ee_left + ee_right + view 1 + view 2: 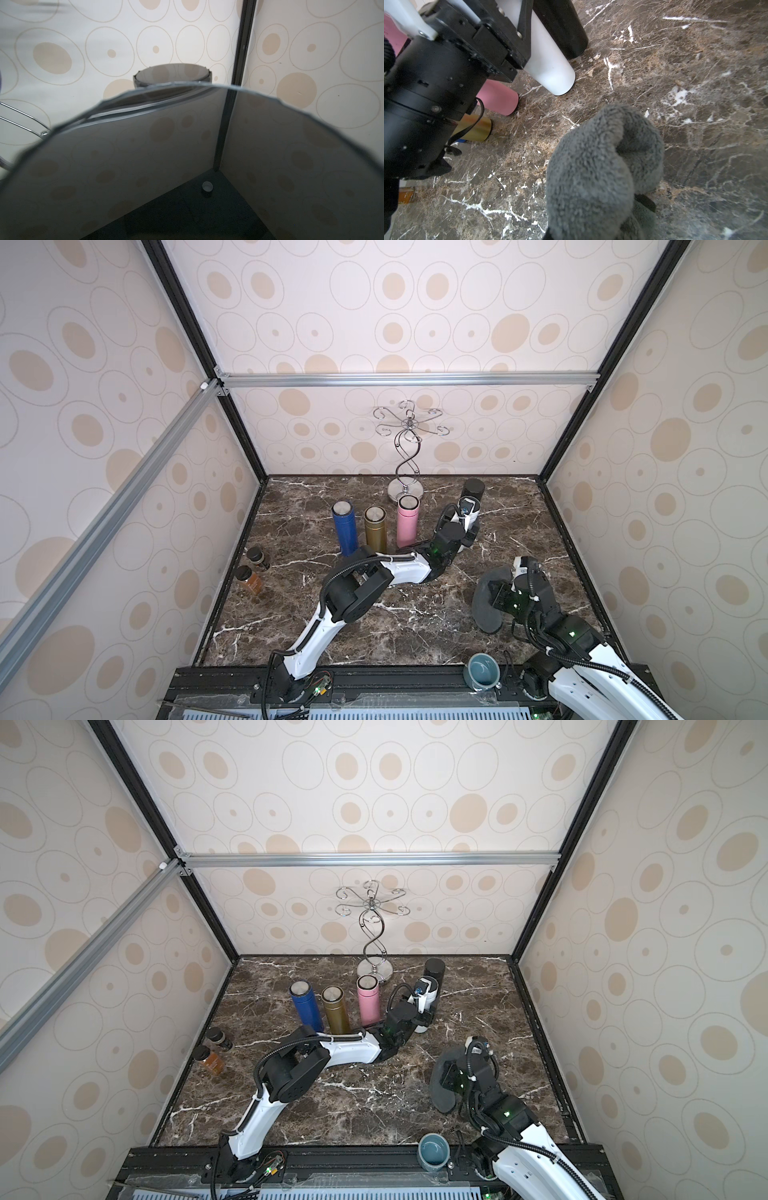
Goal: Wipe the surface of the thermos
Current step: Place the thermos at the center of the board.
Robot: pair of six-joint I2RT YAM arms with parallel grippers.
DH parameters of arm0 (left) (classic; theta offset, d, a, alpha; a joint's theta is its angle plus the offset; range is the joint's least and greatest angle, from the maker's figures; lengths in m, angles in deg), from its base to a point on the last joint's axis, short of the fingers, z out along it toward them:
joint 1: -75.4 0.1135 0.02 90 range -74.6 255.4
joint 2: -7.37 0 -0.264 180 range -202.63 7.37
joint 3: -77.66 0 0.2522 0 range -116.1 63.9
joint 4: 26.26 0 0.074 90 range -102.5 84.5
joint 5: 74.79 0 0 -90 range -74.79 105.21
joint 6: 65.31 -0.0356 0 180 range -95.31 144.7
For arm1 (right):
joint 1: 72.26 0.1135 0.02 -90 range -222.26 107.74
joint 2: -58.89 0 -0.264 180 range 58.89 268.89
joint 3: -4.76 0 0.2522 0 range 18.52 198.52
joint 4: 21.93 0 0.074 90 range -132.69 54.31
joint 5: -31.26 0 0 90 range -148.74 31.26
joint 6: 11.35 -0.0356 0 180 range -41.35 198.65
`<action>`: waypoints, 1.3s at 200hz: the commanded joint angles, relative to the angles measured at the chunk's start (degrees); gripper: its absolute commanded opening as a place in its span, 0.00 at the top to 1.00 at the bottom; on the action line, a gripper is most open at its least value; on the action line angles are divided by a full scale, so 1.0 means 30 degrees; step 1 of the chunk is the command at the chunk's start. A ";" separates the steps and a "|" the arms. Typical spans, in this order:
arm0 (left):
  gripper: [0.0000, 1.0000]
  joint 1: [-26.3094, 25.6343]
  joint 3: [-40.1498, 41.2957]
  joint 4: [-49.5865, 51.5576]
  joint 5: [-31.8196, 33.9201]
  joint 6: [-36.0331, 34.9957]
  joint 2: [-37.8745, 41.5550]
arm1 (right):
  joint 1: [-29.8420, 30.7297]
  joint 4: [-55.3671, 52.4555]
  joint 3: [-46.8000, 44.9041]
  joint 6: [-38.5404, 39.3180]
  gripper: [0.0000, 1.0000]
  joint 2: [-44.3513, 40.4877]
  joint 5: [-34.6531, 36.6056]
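Observation:
A white thermos [552,68] stands upright on the marble table toward the back right, and my left gripper [467,533] is shut on its body. In the left wrist view its shiny lid [187,166] fills the lower half of the picture. A black thermos [473,489] stands just behind it. My right gripper [598,218] is shut on a bunched grey cloth [602,166], which hides most of its fingers. In both top views the cloth [446,1085] hangs in front of and to the right of the white thermos, apart from it.
Blue [345,531], gold [375,531] and pink [407,522] thermoses stand in a row left of the white one. A chrome hook stand [406,489] is behind them. Two spice jars [253,568] sit by the left wall, and a teal cup [482,670] at the front edge.

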 commanded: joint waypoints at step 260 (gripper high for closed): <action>0.00 0.0399 0.3811 -0.2755 0.0267 0.0597 0.2836 | -0.0132 0.0623 0.0647 0.0200 1.00 0.0423 -0.0551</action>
